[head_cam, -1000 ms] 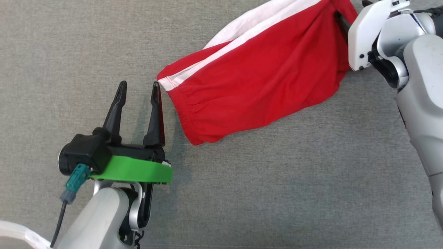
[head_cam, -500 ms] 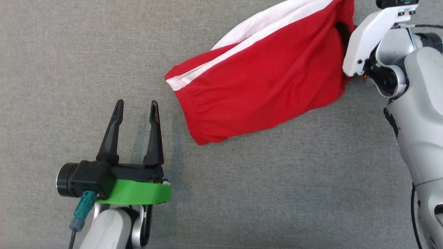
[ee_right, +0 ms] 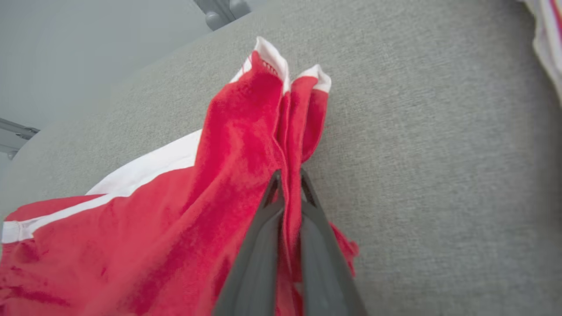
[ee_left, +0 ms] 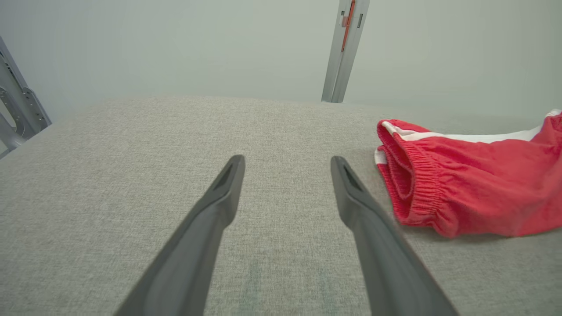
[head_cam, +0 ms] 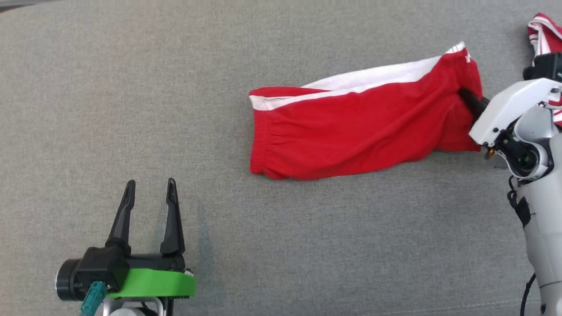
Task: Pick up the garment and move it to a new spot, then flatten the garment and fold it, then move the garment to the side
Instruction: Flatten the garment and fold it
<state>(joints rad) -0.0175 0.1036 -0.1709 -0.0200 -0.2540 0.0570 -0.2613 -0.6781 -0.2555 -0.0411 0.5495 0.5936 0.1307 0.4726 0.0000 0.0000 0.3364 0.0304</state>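
**Red garment: newly pinched at one end by the right gripper**

**Item.** Garment [head_cam: 360,127], red with a white side stripe. It lies nearly level across the grey cloth surface [head_cam: 281,245] in the head view. Its elastic waistband [head_cam: 259,145] is toward the robot's left, and the far end is gathered at the robot's right.

**Right gripper** [head_cam: 466,94]. The jaws are closed tight on the bunched right-hand edge of the garment. In the right wrist view the two dark fingers [ee_right: 303,206] meet with a fold of red fabric between them. A second ago they stood wide at this same edge, so the grasp is new.

**Left gripper** [head_cam: 150,186]. The jaws are wide and hold nothing. It is low on the surface and well apart from the waistband, where a second ago one fingertip was just beside it. The head view has also shifted, so part of that gap is the camera's doing.

**Lie of the cloth.** A second ago the garment ran on a slant; now it lies almost straight. Most of it rests on the surface, with only the pinched end drawn up.

**Also present.** A second red-and-white cloth [head_cam: 542,30] lies behind the right arm, apart from the garment.

**Assessment.** The pick-up appears to be secured and the fold of the pinched end toward the waistband just starting. The garment is already laid out and folded in half lengthwise; the next fold and setting aside are not yet done. With a one-ended grip the garment will likely rumple.
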